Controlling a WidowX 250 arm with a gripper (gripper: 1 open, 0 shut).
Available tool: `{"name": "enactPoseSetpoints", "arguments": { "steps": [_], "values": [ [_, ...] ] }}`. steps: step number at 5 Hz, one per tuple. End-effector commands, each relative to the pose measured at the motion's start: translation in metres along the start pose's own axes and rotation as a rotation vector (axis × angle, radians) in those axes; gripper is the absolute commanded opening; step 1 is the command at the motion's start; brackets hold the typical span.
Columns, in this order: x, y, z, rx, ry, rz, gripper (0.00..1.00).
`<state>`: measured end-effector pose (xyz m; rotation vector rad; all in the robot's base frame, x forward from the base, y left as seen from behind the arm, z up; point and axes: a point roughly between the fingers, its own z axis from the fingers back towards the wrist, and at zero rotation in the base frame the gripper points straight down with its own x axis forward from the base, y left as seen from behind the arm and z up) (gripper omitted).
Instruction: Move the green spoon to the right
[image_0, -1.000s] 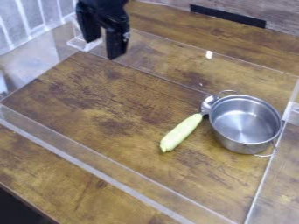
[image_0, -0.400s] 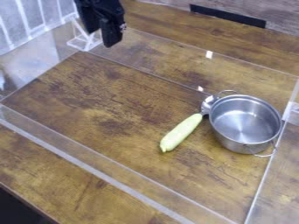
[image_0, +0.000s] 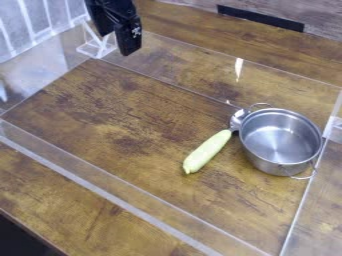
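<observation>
The green spoon (image_0: 209, 150) is a small pale yellow-green tapered piece lying diagonally on the wooden table, its silvery tip (image_0: 235, 118) pointing up-right against the steel pot (image_0: 279, 140). My black gripper (image_0: 127, 46) hangs at the upper left, far from the spoon, pointing down. Its jaws are open with nothing between them.
A clear acrylic wall (image_0: 160, 226) frames the wooden work surface (image_0: 120, 120) on all sides. The round shiny pot sits at the right edge of the frame. A white rack-like object (image_0: 34, 25) stands at the top left behind the wall.
The gripper has shifted slightly up and away toward the top left and turned a little. The spoon and pot have not moved.
</observation>
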<state>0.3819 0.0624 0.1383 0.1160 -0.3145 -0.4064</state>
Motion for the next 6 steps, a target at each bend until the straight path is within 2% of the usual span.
{"name": "enactPoseSetpoints", "arguments": {
  "steps": [1, 2, 3, 4, 6],
  "values": [
    [-0.001, 0.02, 0.003, 0.034, -0.051, 0.011, 1.0],
    [-0.004, 0.031, -0.005, 0.04, -0.064, 0.023, 1.0],
    [0.001, 0.039, 0.003, 0.062, -0.062, 0.076, 1.0],
    [0.005, 0.047, 0.008, 0.071, -0.061, 0.126, 1.0],
    [-0.002, 0.04, 0.001, 0.073, -0.066, 0.156, 1.0]
  ]
}}
